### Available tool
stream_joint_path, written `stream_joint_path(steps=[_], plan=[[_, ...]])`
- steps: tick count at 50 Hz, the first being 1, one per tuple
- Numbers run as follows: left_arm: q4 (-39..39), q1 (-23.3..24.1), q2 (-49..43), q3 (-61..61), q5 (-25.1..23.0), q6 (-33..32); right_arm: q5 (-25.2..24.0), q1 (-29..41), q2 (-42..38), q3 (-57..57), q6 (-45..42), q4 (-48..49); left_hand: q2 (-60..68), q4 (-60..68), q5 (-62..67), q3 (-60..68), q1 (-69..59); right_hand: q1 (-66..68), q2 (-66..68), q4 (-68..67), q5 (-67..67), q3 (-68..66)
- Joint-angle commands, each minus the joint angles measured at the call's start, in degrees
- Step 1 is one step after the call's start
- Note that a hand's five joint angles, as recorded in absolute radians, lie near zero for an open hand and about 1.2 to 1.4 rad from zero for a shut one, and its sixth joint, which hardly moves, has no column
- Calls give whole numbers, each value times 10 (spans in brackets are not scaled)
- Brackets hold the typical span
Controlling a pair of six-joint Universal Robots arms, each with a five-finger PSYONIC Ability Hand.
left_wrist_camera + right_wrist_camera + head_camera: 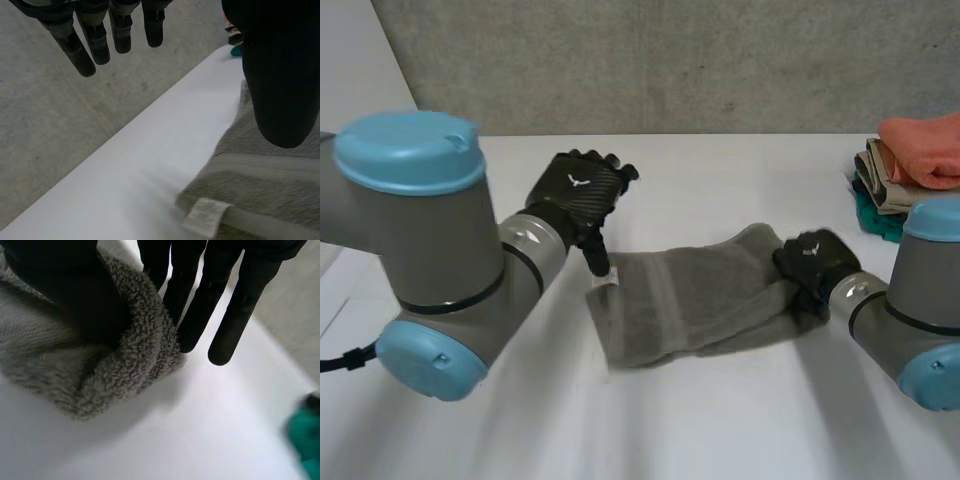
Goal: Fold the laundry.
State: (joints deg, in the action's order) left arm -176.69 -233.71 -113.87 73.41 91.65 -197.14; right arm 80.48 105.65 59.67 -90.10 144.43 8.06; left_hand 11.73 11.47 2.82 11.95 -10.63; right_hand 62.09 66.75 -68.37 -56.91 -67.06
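Observation:
A grey towel (690, 300) lies loosely folded in the middle of the white table (720, 420). My left hand (578, 190) hovers open over the towel's left corner, fingers (85, 55) straight and spread beyond the table edge. Its thumb (280, 75) points down above the towel (260, 185), near a small white label (205, 215). My right hand (812, 262) is at the towel's right end. There a rolled fold of towel (135, 355) is pinched between its thumb and straight fingers (200, 305).
A stack of folded clothes (895, 185) with an orange piece (925, 145) on top sits at the table's far right; a teal cloth (305, 437) lies beyond my right hand. A grey concrete wall (670, 60) backs the table.

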Motion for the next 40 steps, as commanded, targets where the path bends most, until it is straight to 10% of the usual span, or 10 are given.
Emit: stream_joint_path(steps=[1,15,17,18,22,30,40], plan=[[-1,-44,49,31,-22,5,65,89,74,-13,-81,135,-17,-15,-28,-19,6,179,133,-116,-131,-129],[-3,-95,69,66,-38,30,-101,289,-19,-48,-267,233,-17,-15,-28,-19,6,179,133,-116,-131,-129],[-5,-97,70,64,-38,33,-95,290,-24,-41,-269,235,-17,-15,-28,-19,6,-23,-70,86,71,73],[-5,-100,69,61,-38,39,-83,287,-23,-35,-258,233,-17,-15,-28,-19,6,-344,-391,407,393,394],[-8,-100,68,49,-37,46,-55,258,8,-33,-166,228,-17,-15,-28,-19,6,-505,-552,568,553,555],[-11,-75,52,-14,-32,61,-35,169,126,-25,139,120,-17,-15,-28,-19,6,-521,-567,584,569,571],[35,33,-64,-155,-35,83,-48,86,56,90,238,-109,-17,-15,-28,-19,6,-521,-567,584,569,571]])
